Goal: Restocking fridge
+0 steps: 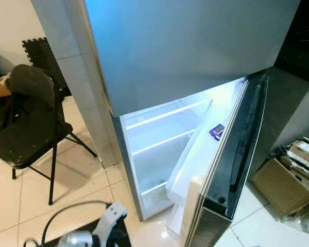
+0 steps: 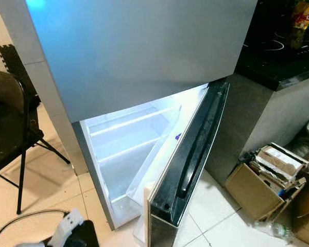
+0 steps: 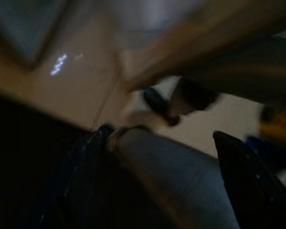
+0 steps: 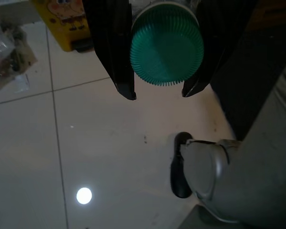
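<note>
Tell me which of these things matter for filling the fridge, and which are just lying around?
For the job: fridge; its open lower door; green-capped container held in the right end effector.

Lying about: folding chair; cardboard box; cable.

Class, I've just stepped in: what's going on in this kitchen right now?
The robot stands before a fridge whose lower door is open; the lit shelves look bare, and a small purple item sits in the door rack. The right claw hangs over the tiled floor, shut on a container with a ribbed green lid, not yet put away. The left arm is moving.
</note>
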Tool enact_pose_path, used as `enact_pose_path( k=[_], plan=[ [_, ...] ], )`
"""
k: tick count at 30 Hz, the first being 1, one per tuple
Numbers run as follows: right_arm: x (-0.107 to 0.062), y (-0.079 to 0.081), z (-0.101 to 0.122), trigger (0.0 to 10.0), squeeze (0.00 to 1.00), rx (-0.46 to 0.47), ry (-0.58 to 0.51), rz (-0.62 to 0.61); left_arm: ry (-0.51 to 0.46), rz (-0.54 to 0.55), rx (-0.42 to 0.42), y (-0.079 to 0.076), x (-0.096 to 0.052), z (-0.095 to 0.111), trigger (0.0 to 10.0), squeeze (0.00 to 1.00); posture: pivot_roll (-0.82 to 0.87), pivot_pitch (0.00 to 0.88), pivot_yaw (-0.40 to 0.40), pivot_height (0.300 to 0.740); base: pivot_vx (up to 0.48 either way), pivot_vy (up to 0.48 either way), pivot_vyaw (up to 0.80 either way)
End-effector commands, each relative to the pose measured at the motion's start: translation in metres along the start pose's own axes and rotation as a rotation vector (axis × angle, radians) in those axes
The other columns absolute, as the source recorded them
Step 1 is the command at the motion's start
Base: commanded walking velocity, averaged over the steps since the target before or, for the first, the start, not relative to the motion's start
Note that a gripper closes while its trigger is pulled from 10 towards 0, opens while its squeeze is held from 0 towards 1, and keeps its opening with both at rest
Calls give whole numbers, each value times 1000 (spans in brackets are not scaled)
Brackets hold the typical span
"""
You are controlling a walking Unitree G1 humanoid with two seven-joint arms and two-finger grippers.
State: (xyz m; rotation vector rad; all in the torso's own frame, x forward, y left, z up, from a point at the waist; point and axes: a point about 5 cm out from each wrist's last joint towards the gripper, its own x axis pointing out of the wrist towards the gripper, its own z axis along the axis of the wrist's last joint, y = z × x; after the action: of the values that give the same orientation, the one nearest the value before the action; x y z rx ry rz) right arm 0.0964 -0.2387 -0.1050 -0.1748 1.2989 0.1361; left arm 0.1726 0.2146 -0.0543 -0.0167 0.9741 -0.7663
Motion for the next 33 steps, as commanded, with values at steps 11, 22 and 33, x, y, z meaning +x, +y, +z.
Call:
enact_pose_path(
  k=[11,22,33],
  plan=[
    [0,-2,-4,10000,0,-23,32,-26,70,402,-388,-12,4,-77,10000,0,-66,0,-22,740,0,0,0],
    [0,-3,-4,10000,0,-34,37,-35,132,433,-449,-27,6,-99,10000,0,-60,0,-28,740,-196,0,0],
    [-1,-4,-5,10000,0,-37,46,-38,114,446,-453,-28,10,-95,10000,0,-66,0,-27,740,-323,0,0]
  ],
)
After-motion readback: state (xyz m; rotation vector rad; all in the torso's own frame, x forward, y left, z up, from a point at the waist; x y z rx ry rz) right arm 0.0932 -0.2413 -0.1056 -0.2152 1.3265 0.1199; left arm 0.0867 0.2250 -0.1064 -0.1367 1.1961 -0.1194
